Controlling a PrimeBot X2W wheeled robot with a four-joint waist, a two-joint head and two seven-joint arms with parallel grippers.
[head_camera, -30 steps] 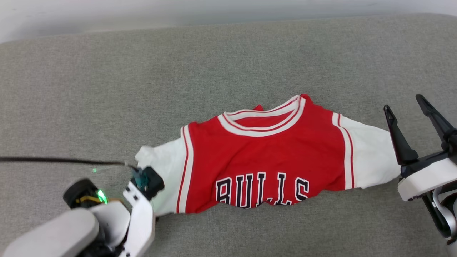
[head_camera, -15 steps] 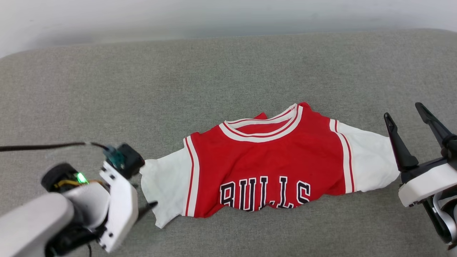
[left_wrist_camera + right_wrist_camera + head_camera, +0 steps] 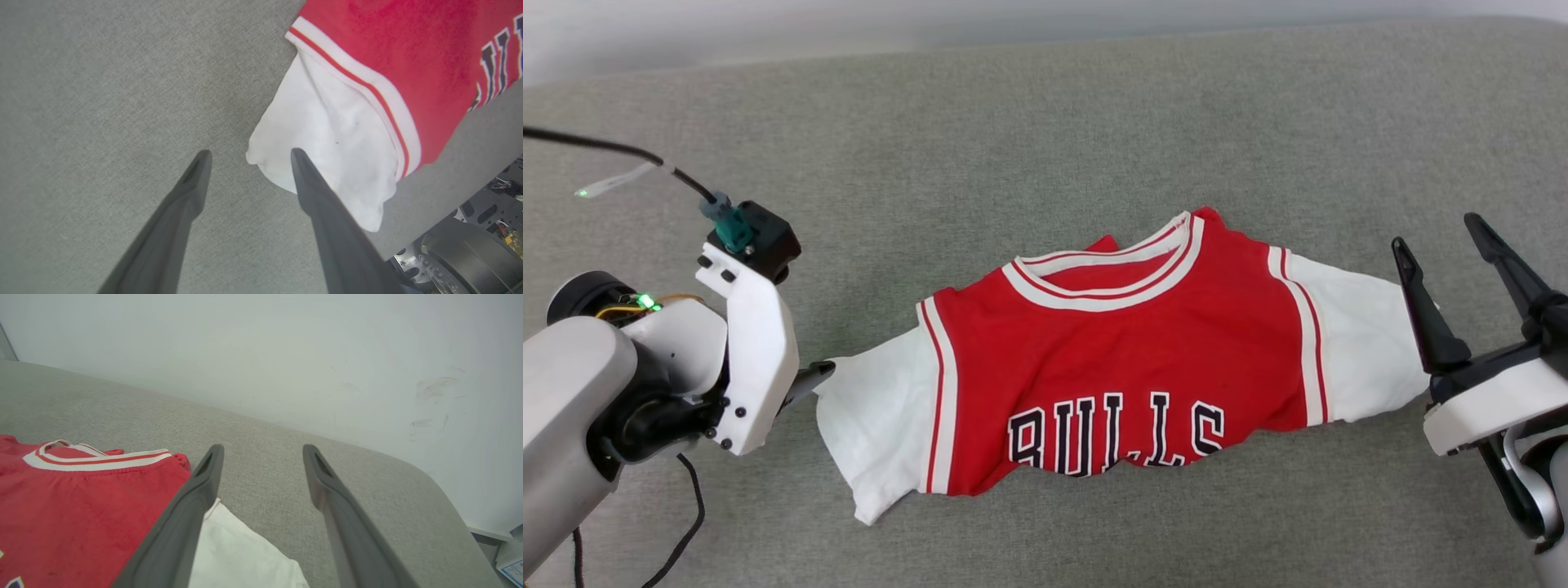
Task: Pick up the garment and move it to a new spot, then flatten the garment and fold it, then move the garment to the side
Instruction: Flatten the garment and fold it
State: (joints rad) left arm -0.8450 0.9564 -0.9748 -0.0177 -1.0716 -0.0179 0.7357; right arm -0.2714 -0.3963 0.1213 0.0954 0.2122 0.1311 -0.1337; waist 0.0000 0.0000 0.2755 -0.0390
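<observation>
The garment is a red jersey with white sleeves and black "BULLS" lettering. It lies spread across the grey cushion, collar toward the far side, its lower part folded under at the lettering. My left gripper is open just off the tip of the garment's white left sleeve, holding nothing. In the head view one of its dark fingers pokes out from behind the white wrist. My right gripper stands open beside the right sleeve, fingers pointing away. In its wrist view the right gripper frames bare cushion, with the garment at the lower left.
The grey cushion ends at a pale wall behind, and its rounded corner drops off on the right. A black cable runs from my left wrist. My own base shows beyond the cushion's near edge.
My left gripper has opened, let go of the white left sleeve and drawn back to the left and up. The sleeve now lies spread out. The right arm has stayed put.
</observation>
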